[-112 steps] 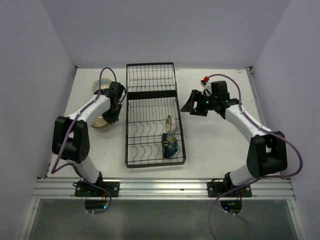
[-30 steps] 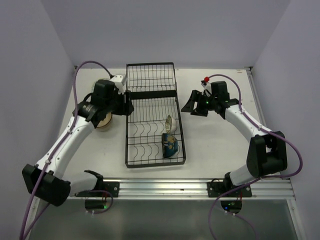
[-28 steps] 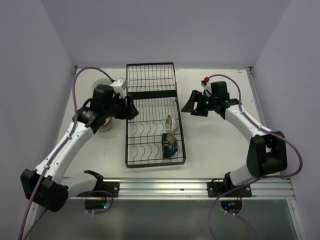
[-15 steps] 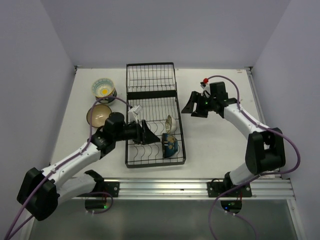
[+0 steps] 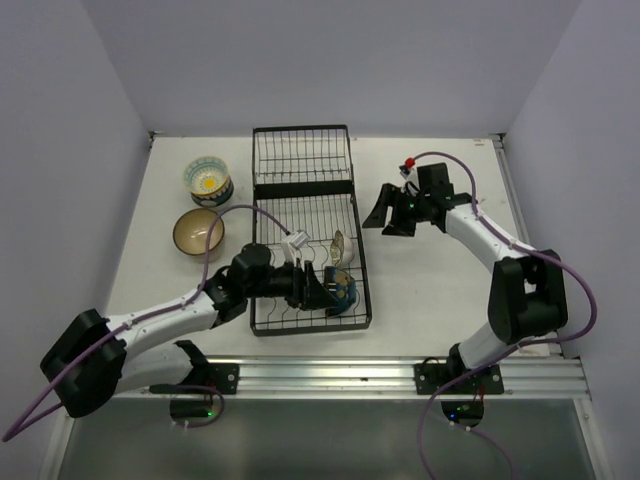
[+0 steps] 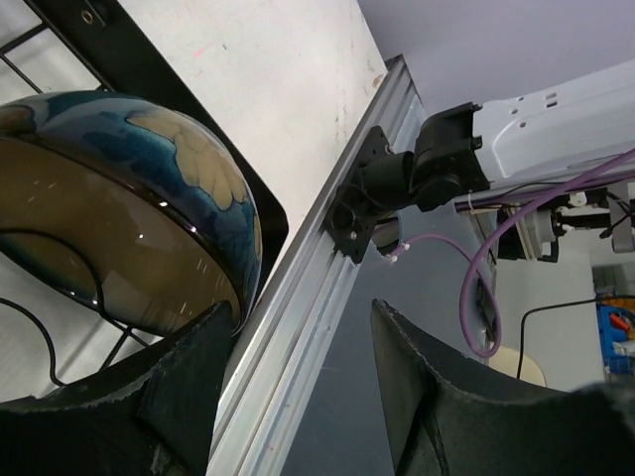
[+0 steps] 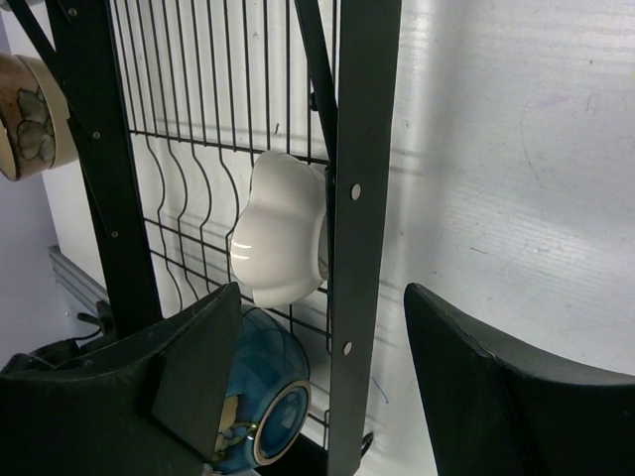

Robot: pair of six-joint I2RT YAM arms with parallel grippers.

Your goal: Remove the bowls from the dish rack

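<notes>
The dish rack (image 5: 300, 200) is lying lengthwise in the middle of the top view. Two bowls are standing on edge among the wire dividers at its lower right: a blue bowl (image 5: 343, 291) with tan petals and, just above it, a white bowl (image 5: 338, 247). The left gripper (image 5: 318, 288) is hanging over the rack just left of the blue bowl. Its jaws are standing apart with nothing between them. In the left wrist view the bowl's rim is sitting just beside one finger (image 6: 189, 387); contact cannot be told. The right gripper (image 5: 385, 212) is hovering over the table (image 5: 430, 290) just right of the rack, open and holding nothing. At upper left, a yellow-centred bowl (image 5: 207, 178) and a tan bowl (image 5: 198, 232) are sitting upright on the table.
</notes>
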